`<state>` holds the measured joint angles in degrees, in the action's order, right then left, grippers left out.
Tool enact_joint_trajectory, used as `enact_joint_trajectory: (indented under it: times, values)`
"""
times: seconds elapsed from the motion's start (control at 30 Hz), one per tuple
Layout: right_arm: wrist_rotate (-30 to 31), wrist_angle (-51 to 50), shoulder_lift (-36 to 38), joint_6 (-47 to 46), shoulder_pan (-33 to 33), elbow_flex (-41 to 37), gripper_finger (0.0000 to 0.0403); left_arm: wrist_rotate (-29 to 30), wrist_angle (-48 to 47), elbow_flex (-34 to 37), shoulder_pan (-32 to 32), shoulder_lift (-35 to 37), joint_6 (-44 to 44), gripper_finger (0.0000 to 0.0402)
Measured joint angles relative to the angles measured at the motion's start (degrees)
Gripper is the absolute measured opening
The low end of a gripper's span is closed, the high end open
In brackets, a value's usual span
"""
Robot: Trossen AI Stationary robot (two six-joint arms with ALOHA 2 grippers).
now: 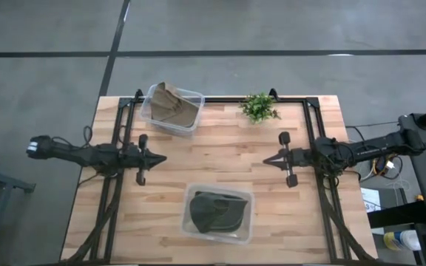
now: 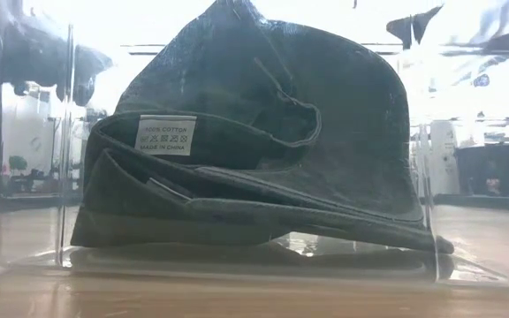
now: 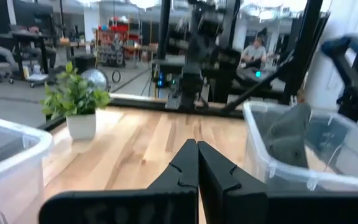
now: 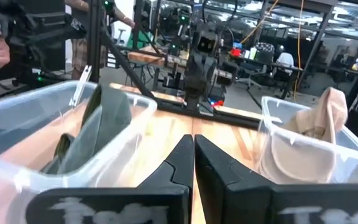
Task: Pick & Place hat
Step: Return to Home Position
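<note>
Grey floor [image 1: 287,26], wooden table [image 1: 220,159], bright ceiling lights [image 3: 143,4]

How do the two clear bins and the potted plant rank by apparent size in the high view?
1. bin with the dark cap and bin with the brown cap: near alike. The first looks marginally larger, too close to rank.
2. potted plant: clearly smallest.

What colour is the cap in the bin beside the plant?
The cap is light brown; high view.
</note>
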<state>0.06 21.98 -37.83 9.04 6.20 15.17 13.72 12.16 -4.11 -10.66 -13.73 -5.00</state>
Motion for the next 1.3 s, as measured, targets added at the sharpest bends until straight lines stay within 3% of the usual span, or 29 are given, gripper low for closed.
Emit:
enact_joint_trajectory:
  times: [0.43, 0.73, 0.87, 1.3]
  values:
    - [0.0, 10.7, 7.4, -0.1, 0.0, -13.0, 0.0008, -0.2, -13.6, 0.1, 0.0, 13.6, 0.2, 0.0]
    - [0.0, 7.2, 7.7, -2.5, -0.9, -14.7, 0.0008, -0.3, -15.9, 1.1, 0.0, 13.7, 0.7, 0.0]
    - [-3.2, 7.5, 10.4, -5.9, -0.9, -14.7, 0.0008, -0.3, -17.1, -1.1, 0.0, 13.7, -0.5, 0.0]
    - [-4.5, -16.0, 32.9, -5.7, -0.9, -14.7, 0.0009, -1.0, -16.9, 0.4, 0.0, 13.7, -2.1, 0.0]
